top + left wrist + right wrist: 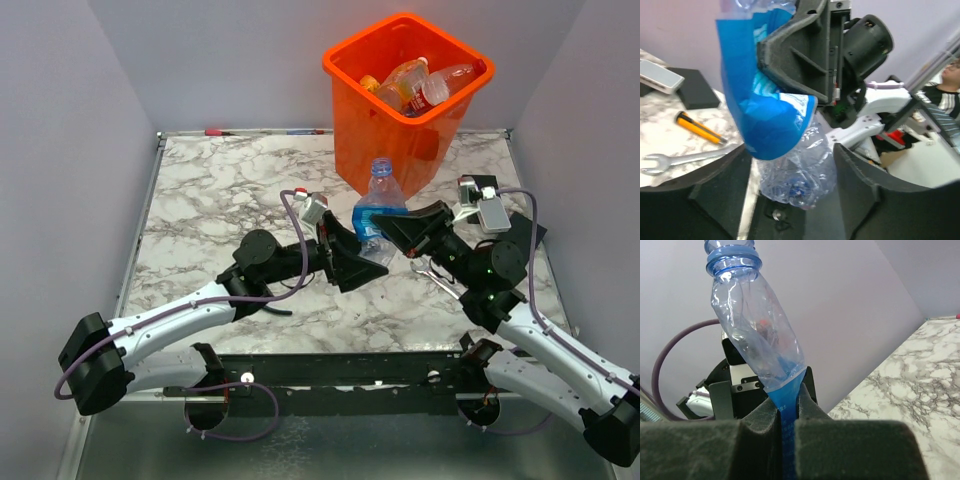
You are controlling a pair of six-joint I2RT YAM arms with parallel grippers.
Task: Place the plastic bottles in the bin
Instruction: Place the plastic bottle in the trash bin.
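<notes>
Right pincer (787, 410) is clenching hard on the blue label of a crushed clear plastic bottle (757, 335), pinching the label flat between its fingers. Left pincer (791, 152) is standing wide apart around the bottle's crumpled base; contact with either finger cannot be told. The bottle is hanging neck up over the desk, just in front of the tall bright-orange translucent plastic bin (345, 120).

Progress: several bottles (420, 85) are already lying inside the bin. This one is not yet in, and no other loose bottle is showing on the desk, so the task is judged to be nearing its end.

A steel open-end wrench (437, 281) is lying beside the right arm on the white-and-grey marbled desk (220, 190). Plain pale lilac walls (240, 60) are enclosing it.
</notes>
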